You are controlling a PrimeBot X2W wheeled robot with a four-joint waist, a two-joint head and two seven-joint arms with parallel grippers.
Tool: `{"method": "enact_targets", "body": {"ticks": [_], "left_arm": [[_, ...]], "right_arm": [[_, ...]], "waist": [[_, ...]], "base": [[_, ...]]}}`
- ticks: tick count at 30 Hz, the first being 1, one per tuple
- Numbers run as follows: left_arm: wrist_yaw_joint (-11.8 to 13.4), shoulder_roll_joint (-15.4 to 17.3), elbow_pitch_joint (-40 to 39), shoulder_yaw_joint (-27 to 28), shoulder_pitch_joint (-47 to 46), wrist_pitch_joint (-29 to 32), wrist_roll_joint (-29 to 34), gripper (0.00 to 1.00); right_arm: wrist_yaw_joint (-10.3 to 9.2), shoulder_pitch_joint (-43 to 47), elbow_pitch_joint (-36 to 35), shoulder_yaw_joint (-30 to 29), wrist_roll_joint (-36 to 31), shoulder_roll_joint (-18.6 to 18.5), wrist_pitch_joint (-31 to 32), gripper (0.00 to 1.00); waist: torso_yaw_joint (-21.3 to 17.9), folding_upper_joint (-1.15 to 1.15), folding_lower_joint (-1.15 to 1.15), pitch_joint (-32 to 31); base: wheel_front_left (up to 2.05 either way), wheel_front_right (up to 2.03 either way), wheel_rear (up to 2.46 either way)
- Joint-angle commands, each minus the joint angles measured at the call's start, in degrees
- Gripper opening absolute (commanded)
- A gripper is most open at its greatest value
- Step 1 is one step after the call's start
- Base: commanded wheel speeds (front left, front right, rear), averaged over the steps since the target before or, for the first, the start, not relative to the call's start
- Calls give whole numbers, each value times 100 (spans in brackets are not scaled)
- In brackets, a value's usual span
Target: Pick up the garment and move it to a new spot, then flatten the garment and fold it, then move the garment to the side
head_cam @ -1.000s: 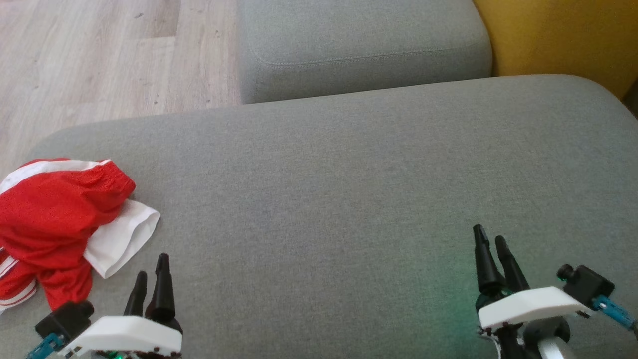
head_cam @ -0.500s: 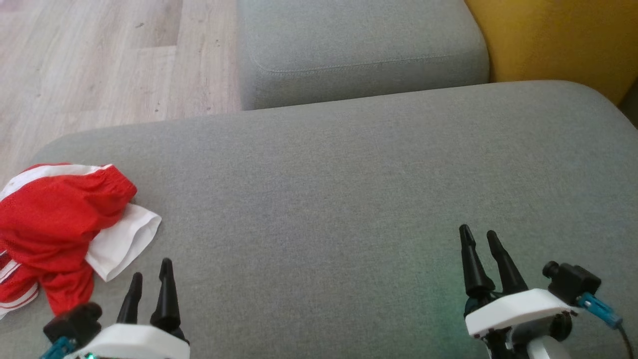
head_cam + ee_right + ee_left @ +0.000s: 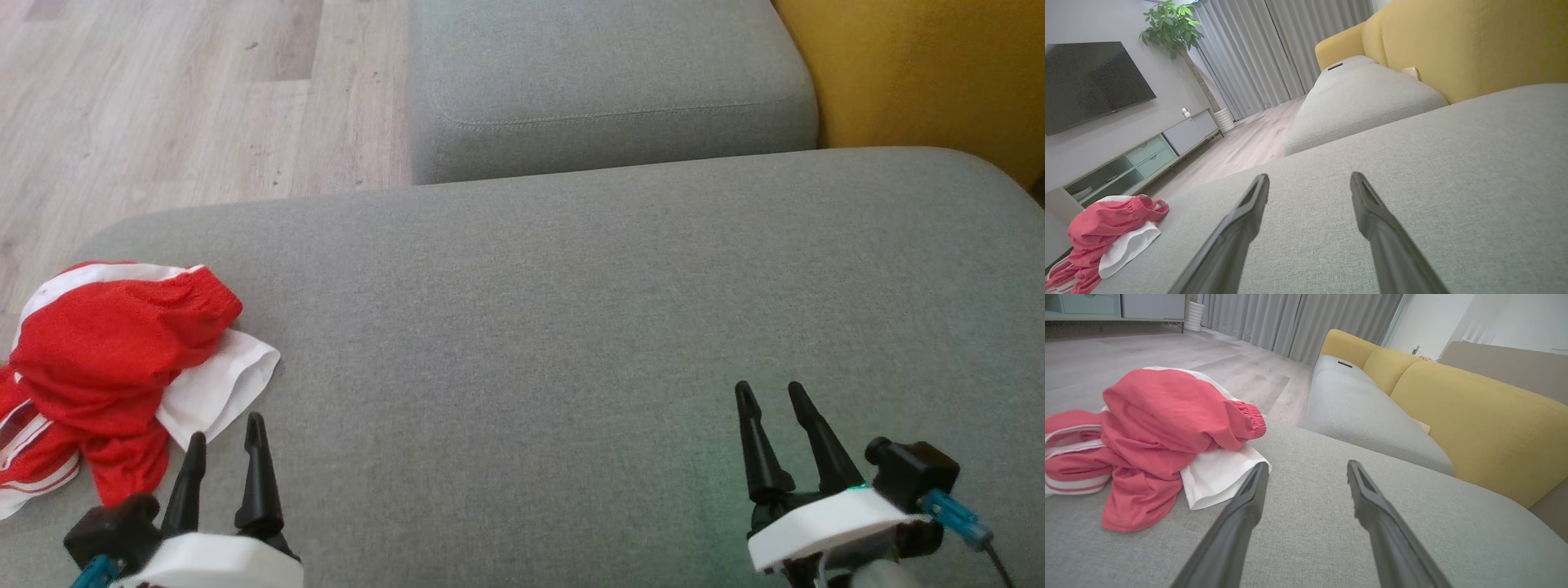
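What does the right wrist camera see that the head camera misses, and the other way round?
Right wrist view, not head view: a television, a potted plant, grey curtains and a low cabinet. Head view, not right wrist view: the left claw, open. Both: the red and white garment crumpled on the grey cushion, the open right claw, the yellow backrest and the wooden floor.

Both jaws have two long, matt-black fingers (image 3: 260, 482) tapering to thin tips, set in a white shell (image 3: 820, 527); a black camera block (image 3: 910, 474) with a teal plug (image 3: 951, 514) sits beside.
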Motion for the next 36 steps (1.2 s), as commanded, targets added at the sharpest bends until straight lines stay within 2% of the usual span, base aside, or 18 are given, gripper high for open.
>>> {"method": "enact_targets", "body": {"ticks": [1,28,36], "left_arm": [[-17,20,-239,149,-115,-82,157,100],[-172,-55,-565,45,450,-558,2245,100],[-233,-81,-492,95,463,-573,2286,100]], "right_arm": [[-3,-150,-218,154,-154,-39,-102,100],[-4,73,35,350,-1906,-49,-575,100],[-4,108,108,272,-1893,-49,-590,100]], "waist": [[3,0,0,-1],[-7,0,0,-217],[0,0,0,-232]], "base": [[0,0,0],[0,0,0],[0,0,0]]}}
